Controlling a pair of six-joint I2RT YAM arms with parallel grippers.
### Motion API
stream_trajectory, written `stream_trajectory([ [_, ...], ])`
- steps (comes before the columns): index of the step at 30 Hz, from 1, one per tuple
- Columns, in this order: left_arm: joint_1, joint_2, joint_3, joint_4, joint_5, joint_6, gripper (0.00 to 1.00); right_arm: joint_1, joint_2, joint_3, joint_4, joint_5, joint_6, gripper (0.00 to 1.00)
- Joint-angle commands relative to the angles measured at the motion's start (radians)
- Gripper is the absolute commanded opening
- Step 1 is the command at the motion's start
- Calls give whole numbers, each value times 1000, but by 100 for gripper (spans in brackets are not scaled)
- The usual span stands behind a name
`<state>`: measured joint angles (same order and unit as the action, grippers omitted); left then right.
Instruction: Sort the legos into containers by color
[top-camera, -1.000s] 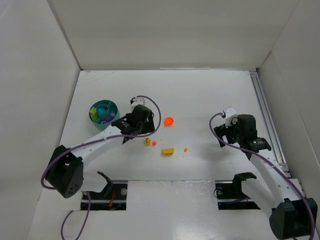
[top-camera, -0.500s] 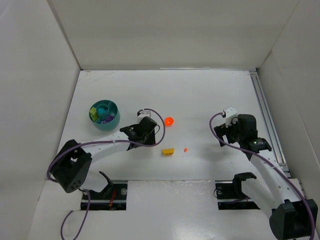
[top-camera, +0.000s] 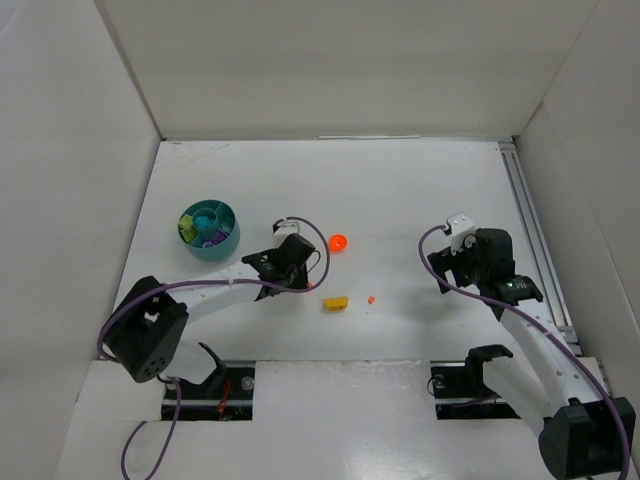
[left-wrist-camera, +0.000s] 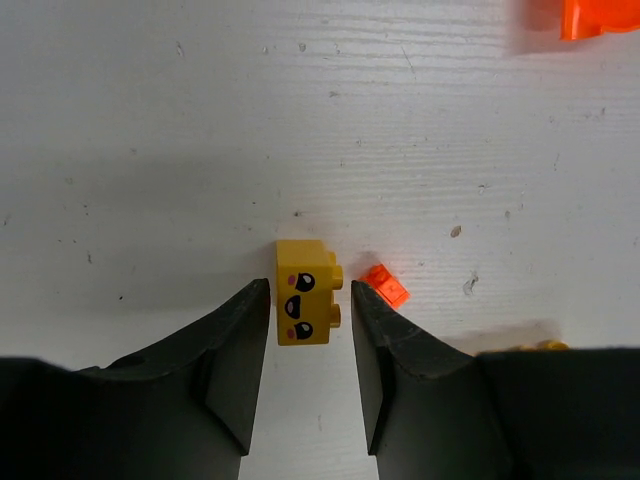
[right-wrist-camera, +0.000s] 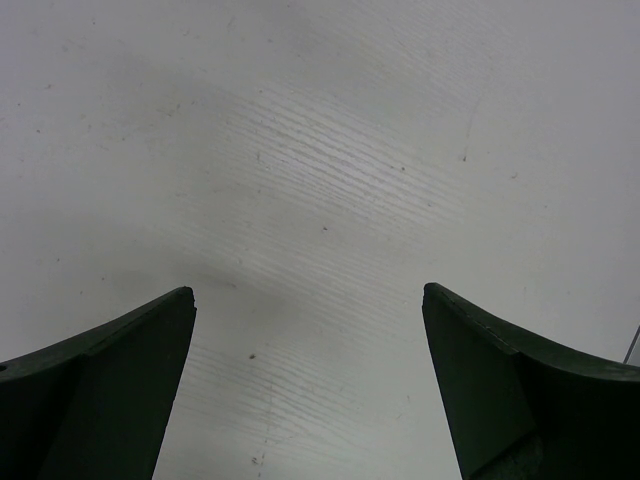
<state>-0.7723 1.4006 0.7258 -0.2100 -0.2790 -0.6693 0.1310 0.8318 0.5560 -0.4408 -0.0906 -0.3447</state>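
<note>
The left jaws stand partly closed around a yellow brick printed with a little face. One finger is on each side of it, and a thin strip of white desk shows between each finger and the brick, so they flank it without pinching it. The brick lies flat on the desk with its studs towards the right-hand finger. Just outside that finger's tip, touching or nearly touching it, lies a small orange piece. Further out on the same side, a yellow piece lies slightly nearer the arm bases than the jaws. A tiny orange bit lies just beyond it. Ahead of the jaws and to their right sits a round orange lego. Well apart on the jaws' left stands the round teal dish. Purple pieces lie in a wedge on its near side and a lime-green piece in a wedge on its left.

The right jaws are spread wide above the desk, with only its white grained surface between them. They are well to the right of all the legos, and the tiny orange bit is the closest to them.
</note>
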Motion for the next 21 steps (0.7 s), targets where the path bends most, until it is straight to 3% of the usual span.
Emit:
stream_trajectory([
  [1, -1, 17, 7, 17, -28, 5, 35, -7, -2, 10, 47, 0, -7, 100],
  [8, -1, 58, 40, -15, -48, -15, 17, -7, -2, 10, 47, 0, -7, 100],
  [14, -1, -35, 76, -48, -120, -26, 16, -7, -2, 10, 47, 0, -7, 100],
  [21, 221, -58, 240, -97, -198, 54, 17, -7, -2, 10, 47, 0, -7, 100],
])
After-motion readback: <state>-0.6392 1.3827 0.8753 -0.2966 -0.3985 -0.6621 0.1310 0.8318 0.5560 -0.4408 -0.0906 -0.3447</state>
